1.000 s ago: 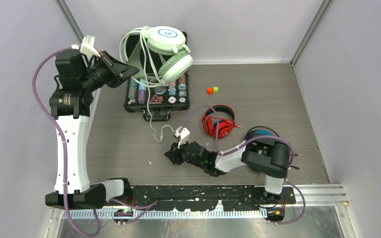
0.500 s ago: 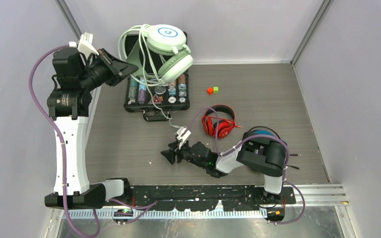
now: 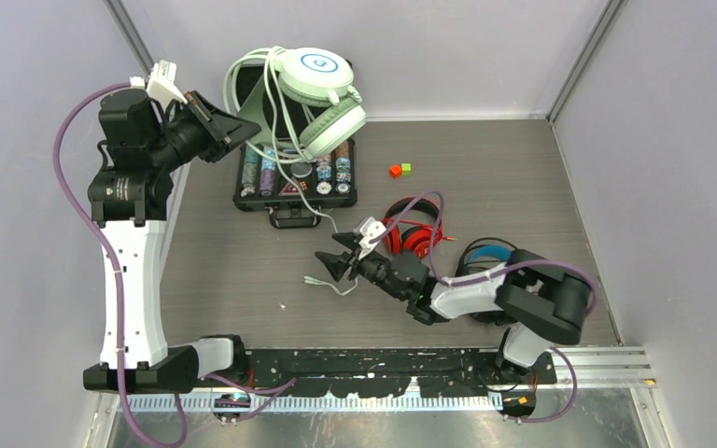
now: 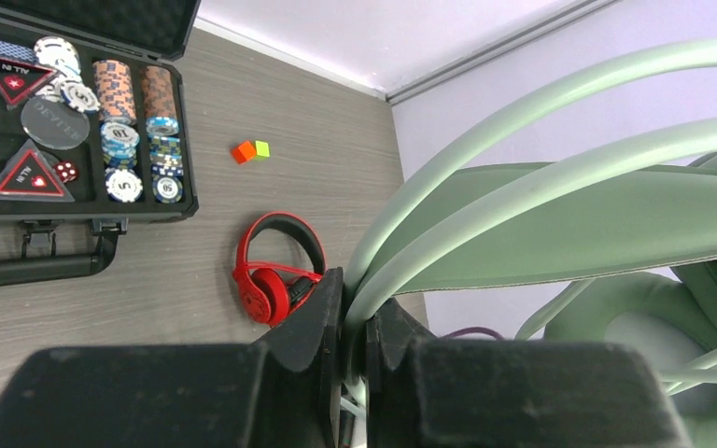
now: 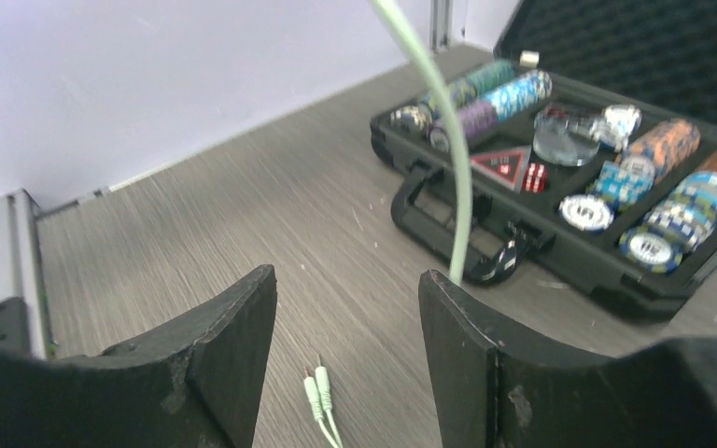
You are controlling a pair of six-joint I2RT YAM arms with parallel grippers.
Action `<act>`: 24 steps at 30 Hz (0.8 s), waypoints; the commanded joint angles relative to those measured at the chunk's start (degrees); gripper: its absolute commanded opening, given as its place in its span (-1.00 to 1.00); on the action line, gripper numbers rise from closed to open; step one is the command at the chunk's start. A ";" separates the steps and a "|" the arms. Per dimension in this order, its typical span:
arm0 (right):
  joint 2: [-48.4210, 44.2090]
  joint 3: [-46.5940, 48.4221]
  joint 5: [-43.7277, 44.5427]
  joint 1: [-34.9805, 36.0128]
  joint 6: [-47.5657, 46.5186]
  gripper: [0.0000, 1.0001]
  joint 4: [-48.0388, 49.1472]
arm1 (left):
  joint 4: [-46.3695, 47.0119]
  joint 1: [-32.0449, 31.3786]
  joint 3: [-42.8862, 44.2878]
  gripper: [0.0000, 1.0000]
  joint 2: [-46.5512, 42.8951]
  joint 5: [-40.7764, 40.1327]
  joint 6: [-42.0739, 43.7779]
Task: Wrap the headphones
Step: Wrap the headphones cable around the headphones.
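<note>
My left gripper (image 3: 246,129) is raised over the back left and shut on the pale loops of the mint-green headphones (image 3: 320,89), which hang in the air above the case. In the left wrist view the jaws (image 4: 355,303) pinch those loops (image 4: 485,201). The thin cable (image 3: 301,191) drops to the table and ends in two plugs (image 3: 314,280). My right gripper (image 3: 334,262) is open and empty, low over the table, with the plugs (image 5: 316,387) below and beyond its fingers and the cable (image 5: 450,149) just ahead. The red headphones (image 3: 411,230) lie on the table. The black headphones with blue inner band (image 3: 488,253) are partly hidden behind the right arm.
An open black case of poker chips (image 3: 296,177) lies at the back left under the mint headphones and also shows in the right wrist view (image 5: 607,177). A red and a green cube (image 3: 400,169) sit near the back middle. Walls close in the table on three sides.
My right arm has risen and moved away from the near edge. The cable's end has shifted, and its plugs now lie on the table by the open right jaws. The left gripper barely moved.
</note>
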 commanded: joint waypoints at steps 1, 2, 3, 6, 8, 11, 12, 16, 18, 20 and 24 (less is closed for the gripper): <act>-8.56 -0.59 -2.68 0.05 -2.82 0.25 -2.70 | 2.19 -0.25 3.71 -1.00 -1.54 0.48 -0.20; -10.05 -0.65 -3.01 0.04 -2.80 0.24 -4.13 | 2.07 -0.27 3.80 -1.00 -1.55 0.29 -0.15; -11.37 -0.85 -3.32 0.06 -2.72 0.24 -5.19 | 2.10 -0.27 4.03 -1.00 -1.62 0.24 -0.12; -15.61 -1.62 -3.71 -0.02 -1.75 0.22 -7.53 | 2.22 -0.25 4.34 -1.00 -1.47 0.27 -0.21; -17.38 -1.94 -3.32 0.01 -1.87 0.24 -9.18 | 2.39 -0.22 4.35 -1.00 -1.39 0.38 -0.36; -17.10 -1.05 -3.26 -0.16 -5.27 0.29 -11.39 | 2.74 -0.32 4.20 -1.00 -1.63 0.42 -0.77; -16.49 -0.56 -4.08 -0.69 -5.70 0.30 -11.60 | 2.88 -0.30 4.19 -1.00 -1.69 0.43 -0.74; -13.29 1.95 -11.18 -3.93 -4.33 0.37 -12.88 | 2.93 -0.28 4.24 -1.00 -1.86 0.17 -0.80; -11.28 3.07 -13.83 -4.74 -4.10 0.39 -13.18 | 2.91 -0.31 4.48 -1.00 -1.82 0.05 -0.82; -9.15 4.09 -16.86 -4.69 -3.23 0.40 -13.23 | 2.94 -0.34 4.75 -1.00 -1.63 -0.04 -0.82; -4.58 6.22 -22.08 -4.29 3.93 0.40 -9.97 | 2.94 -0.31 5.06 -1.00 -1.45 0.04 -0.79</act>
